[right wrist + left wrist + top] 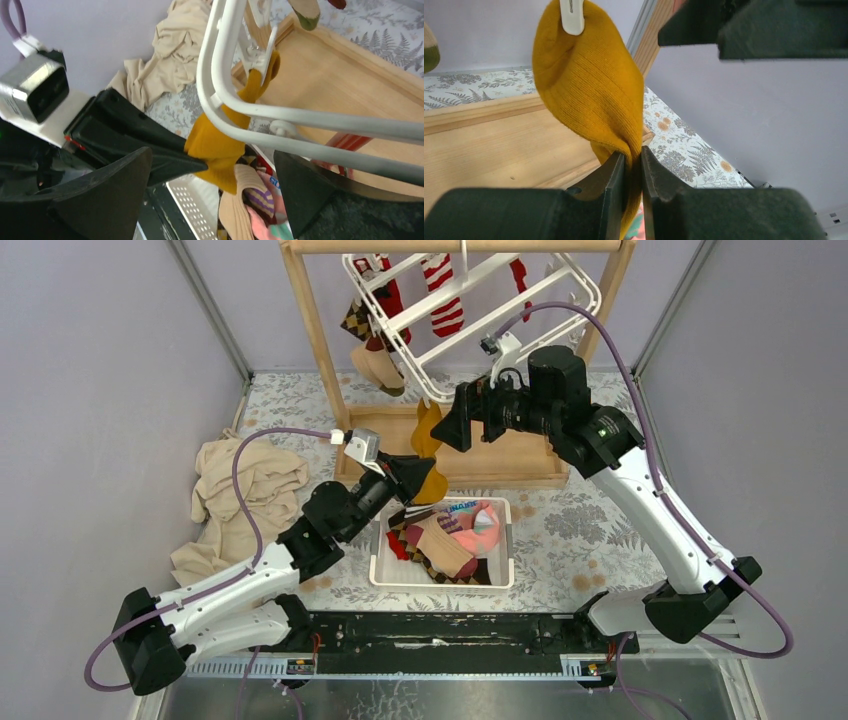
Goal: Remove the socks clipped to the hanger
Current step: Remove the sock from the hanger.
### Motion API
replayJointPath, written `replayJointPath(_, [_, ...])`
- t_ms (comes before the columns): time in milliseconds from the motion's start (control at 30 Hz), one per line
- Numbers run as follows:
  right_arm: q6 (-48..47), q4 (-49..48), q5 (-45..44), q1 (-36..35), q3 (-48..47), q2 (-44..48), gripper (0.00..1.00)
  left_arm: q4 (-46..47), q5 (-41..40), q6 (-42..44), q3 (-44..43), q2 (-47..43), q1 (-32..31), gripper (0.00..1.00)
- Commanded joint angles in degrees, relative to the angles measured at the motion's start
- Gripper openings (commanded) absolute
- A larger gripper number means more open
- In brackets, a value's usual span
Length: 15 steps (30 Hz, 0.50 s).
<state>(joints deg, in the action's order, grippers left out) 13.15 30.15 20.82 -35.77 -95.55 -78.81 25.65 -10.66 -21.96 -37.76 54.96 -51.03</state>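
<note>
A mustard yellow sock (589, 85) hangs from a white clip (572, 15) at the front corner of the white hanger (320, 120). My left gripper (634, 162) is shut on the sock's lower end, the cloth pinched between its jaws. From above, the left gripper (425, 475) sits below the hanger (400, 337), just over the basket's far edge. My right gripper (212, 152) is open, its wide jaws apart under the hanger's front rail and holding nothing. A red-white striped sock (445, 300), a red sock (390, 295), an argyle sock (358, 320) and a tan sock (380, 365) stay clipped further back.
A white perforated basket (385, 570) near the arms holds several loose socks. The hanger hangs from a wooden rack (310, 330) with a wooden base (500, 455). A beige cloth (240, 500) lies crumpled on the left.
</note>
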Motion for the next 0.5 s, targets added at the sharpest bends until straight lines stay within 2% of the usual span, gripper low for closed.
replayJointPath(0, [-5.5,6.3,5.2,0.6,-2.3,0.6,1.0,-0.3,-1.7,2.0,-2.3,-0.7,-0.4,0.24])
replayJointPath(167, [-8.6,10.4,6.7,0.6,-2.1,0.9,1.0,-0.6,-2.2,2.6,-2.7,-1.1,-0.4,0.24])
replayJointPath(467, [-8.1,8.6,5.5,0.7,5.5,8.9,1.0,-1.0,-2.2,3.0,-3.5,-0.8,-0.4,0.24])
